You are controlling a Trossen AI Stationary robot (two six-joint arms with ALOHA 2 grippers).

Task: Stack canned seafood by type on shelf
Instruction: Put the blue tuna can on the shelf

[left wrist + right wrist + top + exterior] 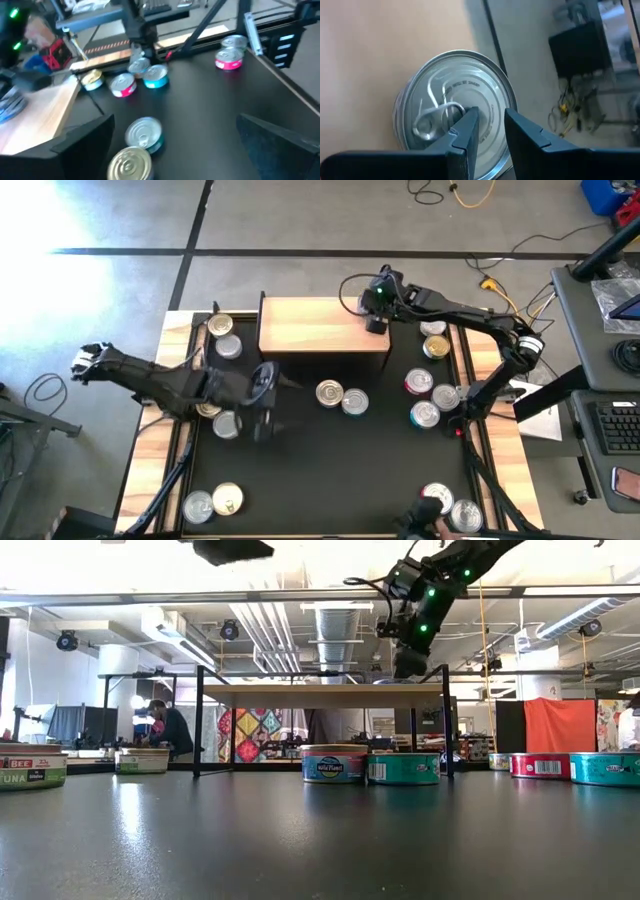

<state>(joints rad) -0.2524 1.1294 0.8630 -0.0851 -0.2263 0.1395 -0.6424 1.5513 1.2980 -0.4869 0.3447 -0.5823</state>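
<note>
My right gripper (487, 132) hangs over the shelf (320, 325) at its 3 o'clock end, jaws narrow, just above a silver tin (455, 110) lying on the wood. My left gripper (262, 385) waits at 9 o'clock over the tabletop (330, 470), jaws wide.

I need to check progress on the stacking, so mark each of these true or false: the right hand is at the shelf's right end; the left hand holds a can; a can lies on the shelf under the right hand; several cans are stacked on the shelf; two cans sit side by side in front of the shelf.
1. The right hand is at the right end of the shelf. True.
2. The left hand holds a can. False: it is open and empty.
3. A silver can lies on the shelf under the right hand. True.
4. Several cans are stacked on the shelf. False: only that one shows there.
5. Two cans sit side by side in front of the shelf. True.
</note>
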